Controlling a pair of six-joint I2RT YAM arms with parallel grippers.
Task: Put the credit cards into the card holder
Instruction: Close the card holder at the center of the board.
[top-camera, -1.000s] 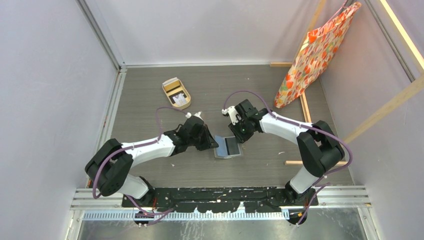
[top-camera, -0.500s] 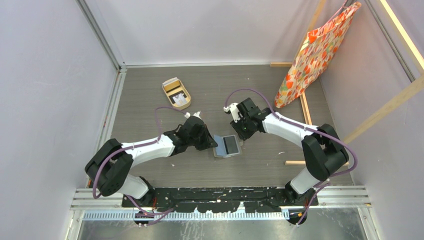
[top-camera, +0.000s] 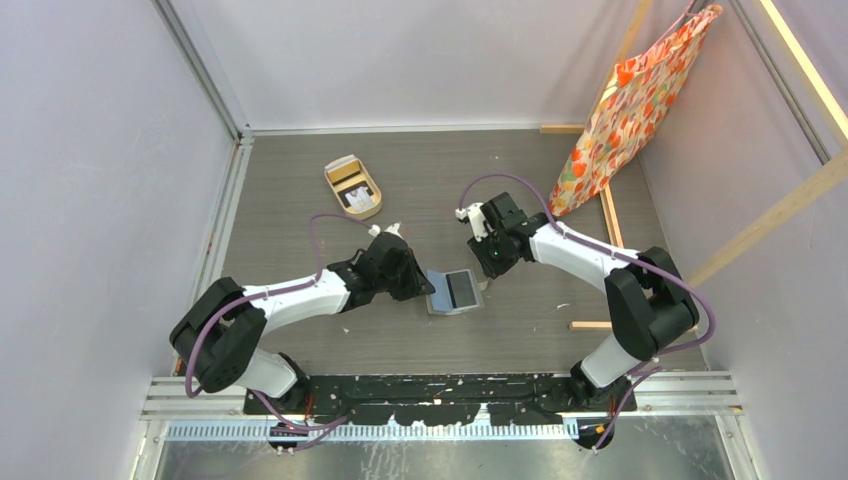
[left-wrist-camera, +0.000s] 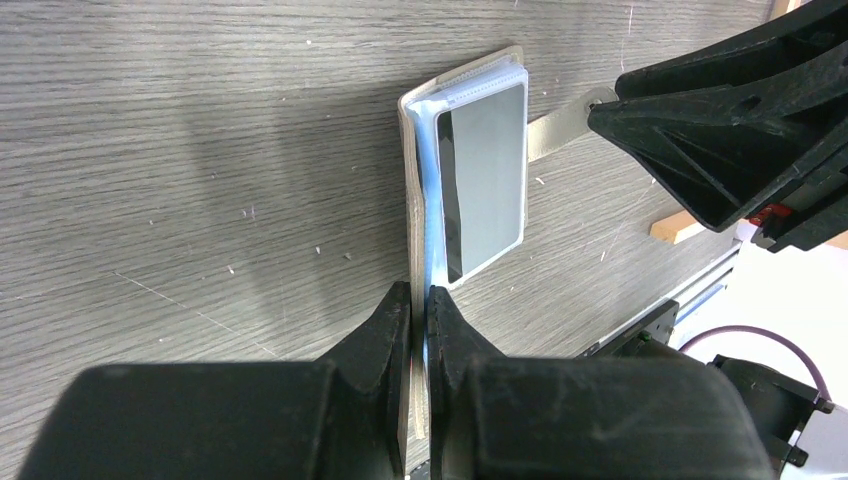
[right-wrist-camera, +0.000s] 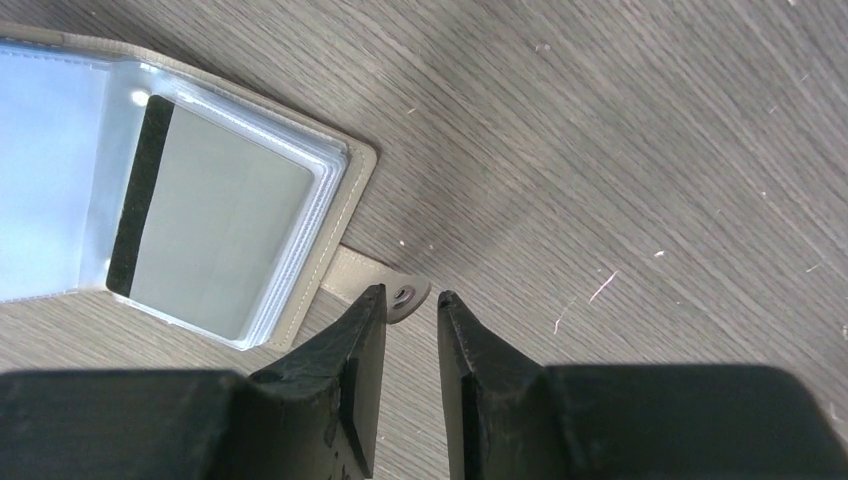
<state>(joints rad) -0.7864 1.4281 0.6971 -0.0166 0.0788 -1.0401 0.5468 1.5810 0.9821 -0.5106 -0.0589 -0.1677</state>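
Grey-brown card holder (top-camera: 455, 292): lies open on table (top-camera: 300, 220), well apart from tan tray (top-camera: 352, 187), toward near edge; one pale credit card (right-wrist-camera: 215, 240) sleeved. We judge it light, floppy, sleeves slippery; take it by stiff cover edge. Long axis and snap tab (right-wrist-camera: 385, 282) point away from tray. Tray-side cover edge pinched by left gripper (left-wrist-camera: 420, 300); right gripper (right-wrist-camera: 405, 310) slightly parted, empty, over tab.

No writing, number or brand can be read anywhere: the credit card (right-wrist-camera: 225, 245) in the card holder (right-wrist-camera: 352, 190) shows only a plain grey face with a black stripe, and what lies in the tray (top-camera: 372, 205) is too small to read.
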